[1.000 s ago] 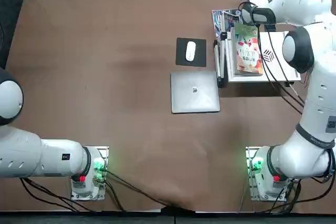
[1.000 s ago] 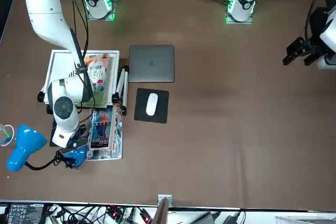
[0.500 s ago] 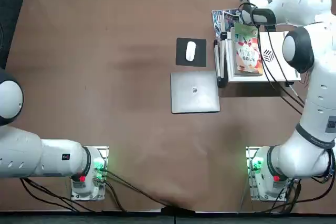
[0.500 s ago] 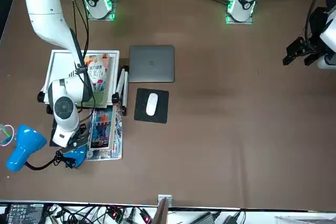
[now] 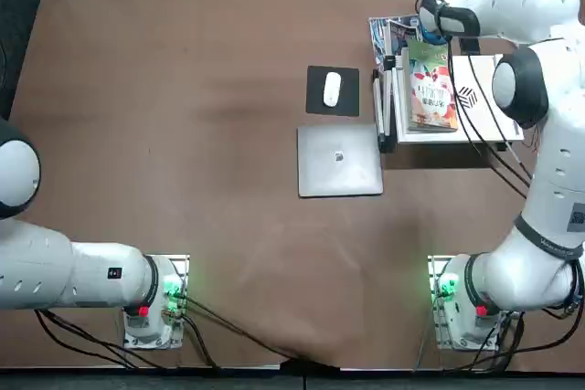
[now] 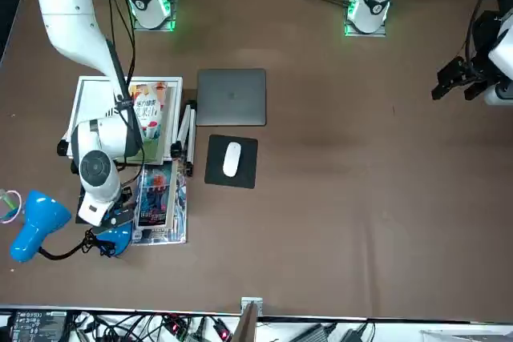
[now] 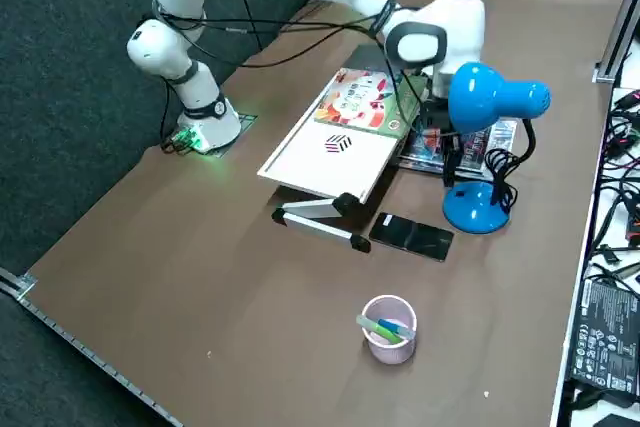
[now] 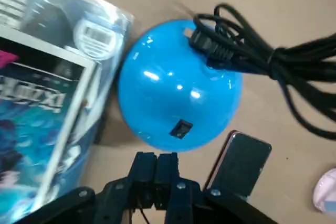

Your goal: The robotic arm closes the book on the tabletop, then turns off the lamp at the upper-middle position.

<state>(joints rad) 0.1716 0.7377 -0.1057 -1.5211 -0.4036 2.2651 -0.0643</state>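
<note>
The book [image 5: 431, 84] lies closed, green cover up, on the white stand [image 5: 482, 109]; it also shows in the front view [image 6: 150, 118] and the right side view [image 7: 362, 99]. The lamp's blue disc base [image 8: 178, 98] stands beside the magazine, its small black switch [image 8: 181, 128] facing my fingers. My right gripper [image 8: 157, 157] is shut, empty, its tips just short of that switch. In the front view the gripper [image 6: 119, 215] hangs over the lamp base [image 6: 115, 239], with the lamp head [image 6: 36, 223] out to the side. The gripper shows below the lamp head [image 7: 495, 97] in the right side view.
A blue-and-red magazine [image 6: 160, 202] lies next to the lamp base. A black phone [image 7: 412, 236] and a pink cup [image 7: 388, 327] sit beyond it. A closed laptop [image 5: 339, 160] and a mouse [image 5: 332, 89] on a black pad lie mid-table. The lamp's cable [image 8: 273, 61] coils by the base.
My right wrist has shifted slightly toward the table's far edge, closer to the lamp base. The book, the lamp and everything else stay put.
</note>
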